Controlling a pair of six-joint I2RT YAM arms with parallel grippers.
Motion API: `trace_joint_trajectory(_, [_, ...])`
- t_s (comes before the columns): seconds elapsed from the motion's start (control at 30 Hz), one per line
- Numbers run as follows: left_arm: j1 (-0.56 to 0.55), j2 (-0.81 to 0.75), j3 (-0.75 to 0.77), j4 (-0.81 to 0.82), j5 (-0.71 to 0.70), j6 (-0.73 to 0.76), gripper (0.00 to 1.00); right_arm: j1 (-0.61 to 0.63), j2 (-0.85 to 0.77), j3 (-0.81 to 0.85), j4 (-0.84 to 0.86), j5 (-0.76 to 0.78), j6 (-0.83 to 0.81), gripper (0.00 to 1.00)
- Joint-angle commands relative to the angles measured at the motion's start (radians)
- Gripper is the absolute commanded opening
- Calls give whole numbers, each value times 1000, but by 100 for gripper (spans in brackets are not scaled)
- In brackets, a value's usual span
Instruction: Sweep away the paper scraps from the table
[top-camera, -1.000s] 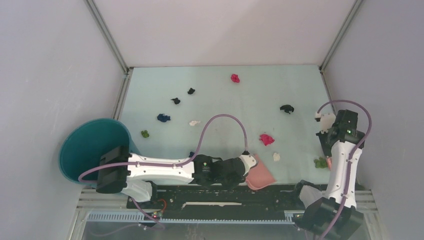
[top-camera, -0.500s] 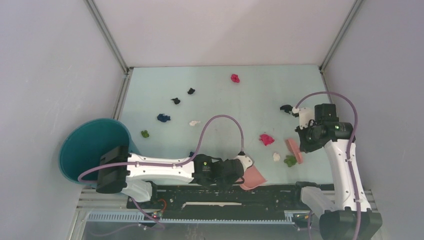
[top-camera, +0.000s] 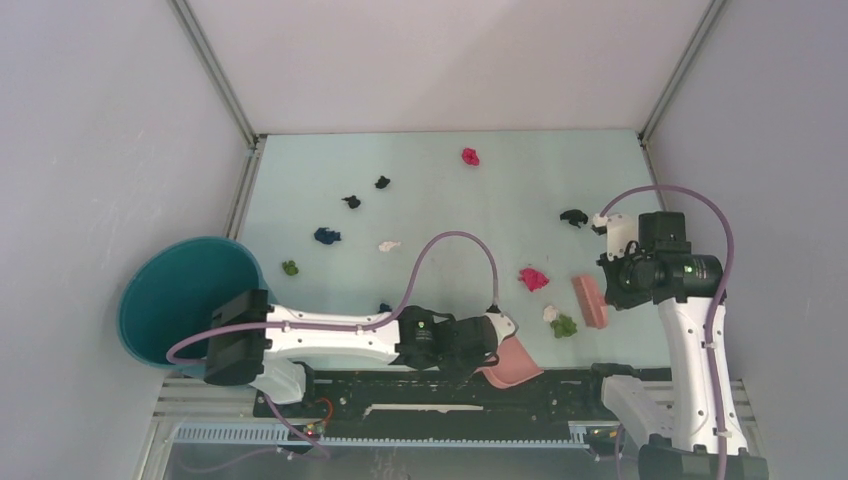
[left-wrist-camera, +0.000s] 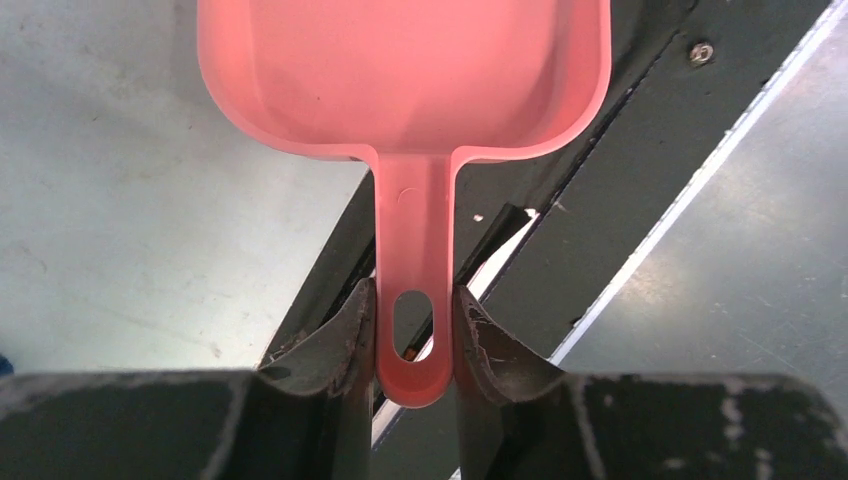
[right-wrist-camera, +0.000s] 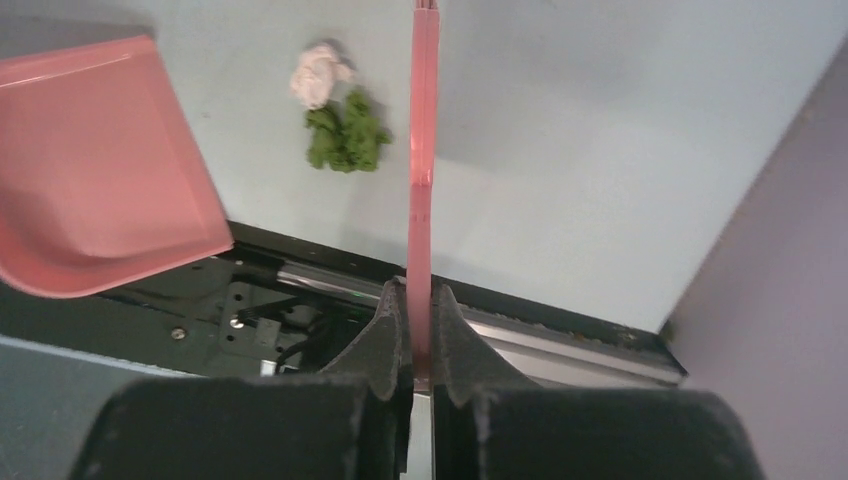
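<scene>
On the table (top-camera: 440, 160) near its front edge, the dustpan (top-camera: 512, 362), pinched by the left gripper (left-wrist-camera: 412, 297), lies left of the brush (top-camera: 590, 301) clamped in the right gripper (right-wrist-camera: 420, 300), with two paper scraps (top-camera: 564, 326) between them, nearer the brush

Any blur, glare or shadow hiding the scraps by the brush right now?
Top external: even light, no glare, nothing blurred. Right wrist: green scrap slightly blurred and brush sharp, with a soft brush shadow on the table beside them. Left wrist: dustpan clear, no glare.
</scene>
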Motion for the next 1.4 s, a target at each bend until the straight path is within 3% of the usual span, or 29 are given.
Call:
trace_joint_trajectory(0.0, [-4,27,77,-16,73,26,0,18,11,-3,75,216,-17,0])
trace_joint_trajectory(0.07, [-4,36,104,-40,74,22,0,29,9,-48,139,343,-45,0])
trace_joint_trajectory(0.17, [-4,60,137,-82,48,21,0,36,18,-65,173,366,-60,0])
trace_joint_trajectory(0.5, [-4,210,224,-138,-6,63,0,171,89,-66,67,6,64,0])
trace_joint_trajectory(0.73, [-4,276,260,-128,-45,43,0,250,46,-65,18,-144,90,0])
trace_joint_trajectory(1.3, [-4,287,176,54,-99,13,0,261,2,-69,-23,-297,12,0])
trace_joint_trajectory(1.37, [-4,276,155,87,-101,18,8,261,-1,-63,-32,-314,0,0])
